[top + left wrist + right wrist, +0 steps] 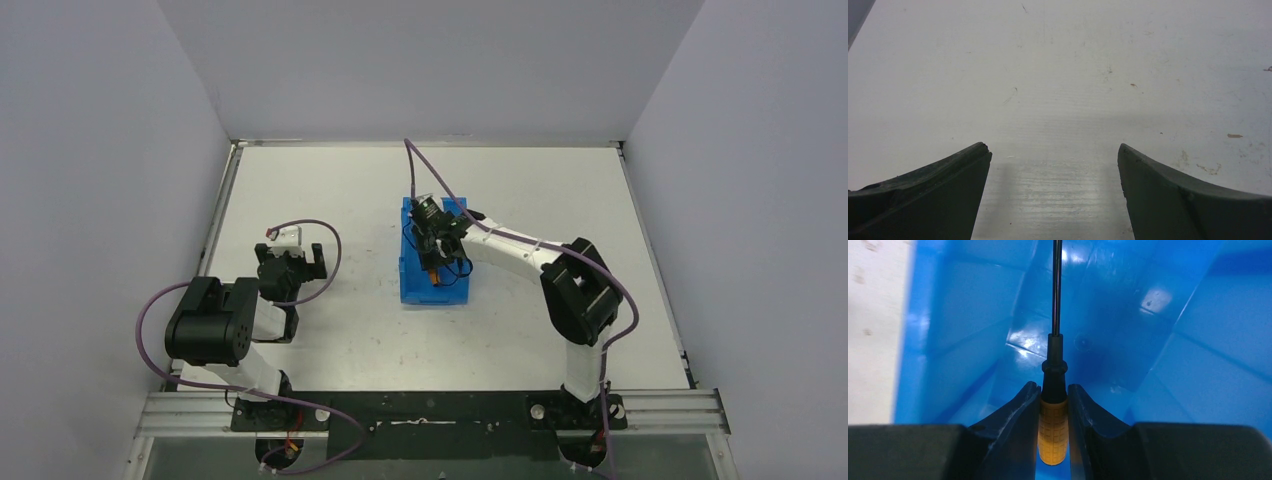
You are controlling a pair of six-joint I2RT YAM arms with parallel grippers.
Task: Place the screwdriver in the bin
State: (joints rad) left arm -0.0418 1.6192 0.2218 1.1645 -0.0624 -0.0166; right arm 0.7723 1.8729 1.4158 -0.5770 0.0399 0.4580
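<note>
Right gripper (1054, 388) pinched the screwdriver (1053, 432) by its orange handle, low inside the bin (960, 315). Dropped tilted (shaft tip unseen), it might lodge against a wall

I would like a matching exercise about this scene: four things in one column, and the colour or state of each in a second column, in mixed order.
Things:
1. screwdriver
2. bin
3. left gripper
4. right gripper

Descriptions:
A. open, over bare table
B. blue, with an open top
C. shut, inside the bin
D. orange handle, thin black shaft

Pairs: 1-D, 2-B, 3-A, 4-C.
</note>
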